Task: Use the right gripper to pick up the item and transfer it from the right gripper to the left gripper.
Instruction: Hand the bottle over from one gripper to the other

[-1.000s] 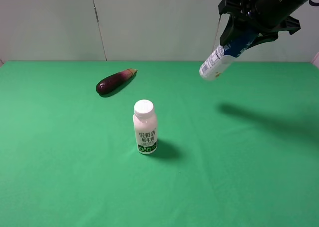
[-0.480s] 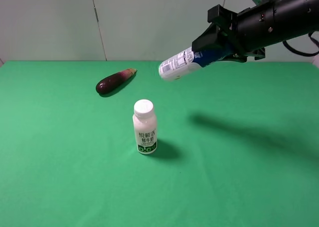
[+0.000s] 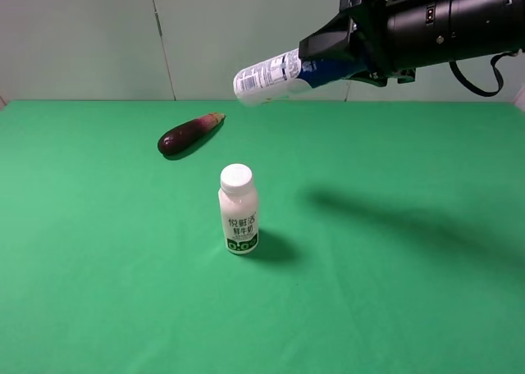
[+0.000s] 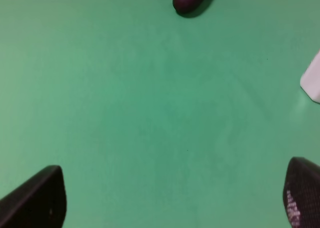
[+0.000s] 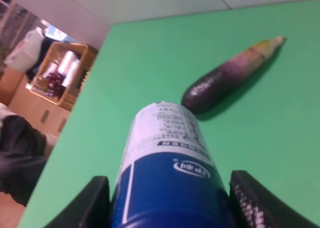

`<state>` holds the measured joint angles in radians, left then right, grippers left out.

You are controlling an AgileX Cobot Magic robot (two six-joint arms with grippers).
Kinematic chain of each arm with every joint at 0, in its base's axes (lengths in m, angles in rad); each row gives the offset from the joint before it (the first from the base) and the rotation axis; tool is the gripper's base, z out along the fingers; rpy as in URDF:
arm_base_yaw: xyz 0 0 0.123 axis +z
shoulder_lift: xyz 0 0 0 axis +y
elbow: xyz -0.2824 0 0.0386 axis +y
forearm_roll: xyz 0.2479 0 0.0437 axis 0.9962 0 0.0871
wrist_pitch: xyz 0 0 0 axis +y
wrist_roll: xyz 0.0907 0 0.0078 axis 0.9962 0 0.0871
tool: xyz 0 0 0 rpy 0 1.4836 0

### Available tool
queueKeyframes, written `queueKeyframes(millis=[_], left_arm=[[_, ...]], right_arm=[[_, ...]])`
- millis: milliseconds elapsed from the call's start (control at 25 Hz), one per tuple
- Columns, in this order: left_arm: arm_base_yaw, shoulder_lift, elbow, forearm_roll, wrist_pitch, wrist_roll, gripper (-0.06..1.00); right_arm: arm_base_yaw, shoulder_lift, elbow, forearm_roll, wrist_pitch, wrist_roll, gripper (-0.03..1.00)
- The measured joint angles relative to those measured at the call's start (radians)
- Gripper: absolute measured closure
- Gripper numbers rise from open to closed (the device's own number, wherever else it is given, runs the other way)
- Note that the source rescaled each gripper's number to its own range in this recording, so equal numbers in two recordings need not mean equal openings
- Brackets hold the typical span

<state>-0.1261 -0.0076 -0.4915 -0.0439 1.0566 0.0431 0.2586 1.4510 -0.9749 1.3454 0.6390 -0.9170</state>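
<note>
Exterior high shows the bottle up in the air, lying almost flat. Its blue end is squeezed between the right fingers, and its white end sticks straight out past their tips. It is smooth, round, hard plastic and may slip. Left fingers are wide apart and empty over the green desk, with bumpy pads

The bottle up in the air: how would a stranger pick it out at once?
Look above the far side of the green table, where a thick black arm reaches in from the right. Its gripper holds a slim bottle nearly sideways in the air. Unlike the shorter white-capped milk bottle standing on the table, it is blue at the gripped end.
</note>
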Motion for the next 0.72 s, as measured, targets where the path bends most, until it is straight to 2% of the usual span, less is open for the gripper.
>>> queueKeyframes(millis=[200, 720], left_arm=[[0.000, 0.000, 0.000, 0.000, 0.000, 0.000, 0.23], [0.000, 0.000, 0.000, 0.000, 0.000, 0.000, 0.23]], right_arm=[[0.000, 0.000, 0.000, 0.092, 0.009, -0.050, 0.97], [0.000, 0.000, 0.000, 0.107, 0.070, -0.054, 0.97]])
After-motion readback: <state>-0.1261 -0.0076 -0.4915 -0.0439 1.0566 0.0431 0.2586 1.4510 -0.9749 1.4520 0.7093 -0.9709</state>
